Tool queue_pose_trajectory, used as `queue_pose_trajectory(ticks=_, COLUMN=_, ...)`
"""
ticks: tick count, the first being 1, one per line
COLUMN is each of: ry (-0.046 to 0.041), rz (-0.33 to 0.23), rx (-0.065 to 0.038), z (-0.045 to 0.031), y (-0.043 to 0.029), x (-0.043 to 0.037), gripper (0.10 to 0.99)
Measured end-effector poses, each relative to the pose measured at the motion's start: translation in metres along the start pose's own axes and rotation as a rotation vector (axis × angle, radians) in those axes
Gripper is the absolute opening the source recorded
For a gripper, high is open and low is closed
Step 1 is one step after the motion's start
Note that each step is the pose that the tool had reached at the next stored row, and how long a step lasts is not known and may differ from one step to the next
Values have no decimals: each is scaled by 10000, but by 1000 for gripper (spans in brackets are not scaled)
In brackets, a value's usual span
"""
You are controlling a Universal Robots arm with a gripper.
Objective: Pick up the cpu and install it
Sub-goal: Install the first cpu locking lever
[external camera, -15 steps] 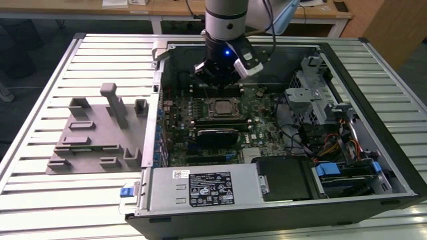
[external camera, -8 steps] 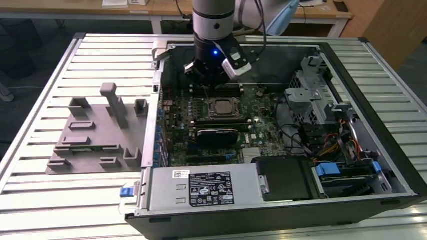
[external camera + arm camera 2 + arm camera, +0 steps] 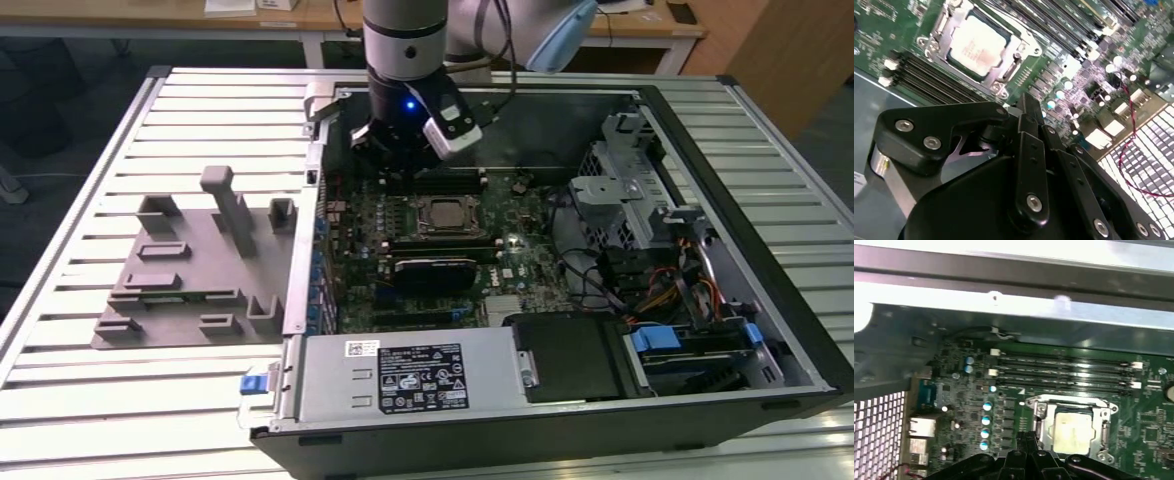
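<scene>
cpu [image 3: 976, 47]: pale silver square, flat in the metal socket frame [image 3: 1021, 47], just beyond the jaw tips.
gripper [image 3: 1028, 102]: jaws closed together, holding nothing.

arm [image 3: 407, 40] cropped, socket [image 3: 1040, 414] edge seemingly behind pincer [image 3: 1027, 439]

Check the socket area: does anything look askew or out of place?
Nothing stands out. The pale silver square cpu lies flat and square within the metal socket frame, its edges parallel to the frame. The black gripper hangs clear of it.
</scene>
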State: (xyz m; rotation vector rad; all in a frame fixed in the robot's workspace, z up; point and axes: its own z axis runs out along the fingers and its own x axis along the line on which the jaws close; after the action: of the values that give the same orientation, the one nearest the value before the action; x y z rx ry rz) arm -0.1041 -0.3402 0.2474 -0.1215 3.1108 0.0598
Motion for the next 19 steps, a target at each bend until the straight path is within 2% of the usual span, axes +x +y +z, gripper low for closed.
queue_pose_trajectory(ticks=3, ry=-14, rz=4, rx=-170, z=-1, y=3, x=38, gripper=106)
queue_pose_trajectory(ticks=7, ry=-42, rz=14, rx=-525, z=-2, y=7, x=89, gripper=106)
queue_pose_trajectory(ticks=10, ry=-67, rz=21, rx=-850, z=-3, y=9, x=116, gripper=106)
queue_pose_trajectory(ticks=13, ry=-103, rz=34, rx=-1278, z=-3, y=10, x=131, gripper=106)
queue_pose_trajectory(ticks=17, ry=-140, rz=46, rx=-1771, z=-4, y=11, x=143, gripper=106)
queue_pose_trajectory(ticks=18, ry=-146, rz=48, rx=-1835, z=-4, y=11, x=143, gripper=106)
queue_pose_trajectory(ticks=19, ry=-146, rz=48, rx=-1839, z=-4, y=12, x=144, gripper=106)
